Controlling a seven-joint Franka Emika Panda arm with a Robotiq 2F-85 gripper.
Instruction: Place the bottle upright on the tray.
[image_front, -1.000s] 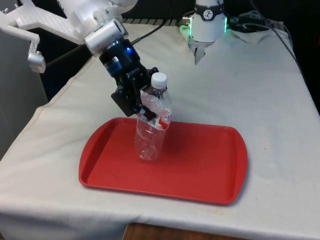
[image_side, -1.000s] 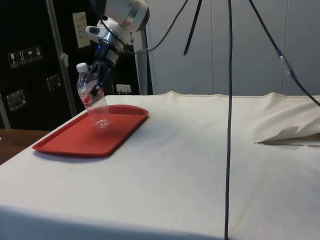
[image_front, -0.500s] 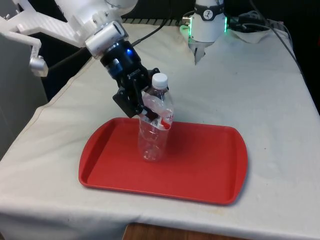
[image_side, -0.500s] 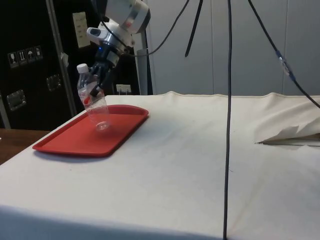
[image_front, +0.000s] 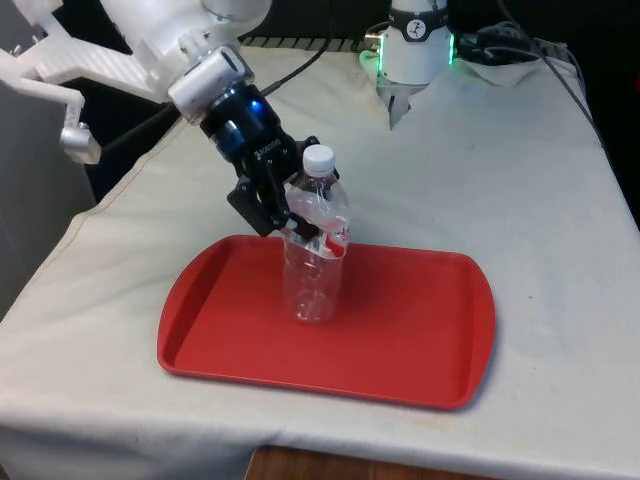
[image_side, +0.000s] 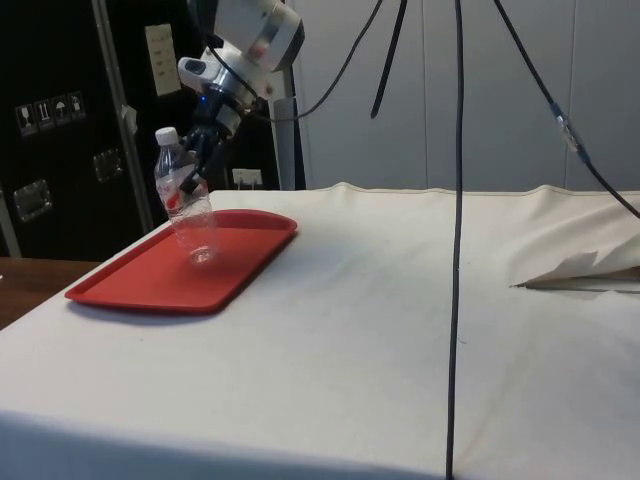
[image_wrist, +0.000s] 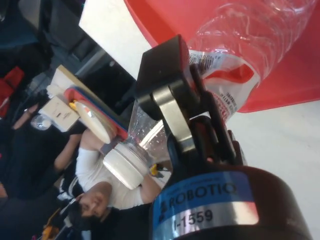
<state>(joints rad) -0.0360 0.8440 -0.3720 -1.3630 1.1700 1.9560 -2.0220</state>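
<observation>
A clear plastic bottle (image_front: 315, 270) with a white cap and a red-and-white label stands nearly upright, its base on or just above the red tray (image_front: 420, 340). My gripper (image_front: 296, 215) is shut on the bottle at the label, just below its shoulder, reaching in from the front view's left. From the side, the bottle (image_side: 188, 215) leans slightly over the tray (image_side: 140, 285) with the gripper (image_side: 196, 175) clamped on its upper part. In the wrist view one finger (image_wrist: 167, 97) presses the crumpled label of the bottle (image_wrist: 240, 55) above the tray (image_wrist: 170, 22).
The tray lies near the table's front edge on the white cloth (image_front: 520, 180). Black cables (image_side: 458, 200) hang over the table's middle in the side view. A person (image_wrist: 105, 195) sits beyond the table edge in the wrist view.
The gripper has shifted a little toward the front view's right and tipped the bottle closer to vertical; its base has slid the same way on the tray. The grip is unchanged.
</observation>
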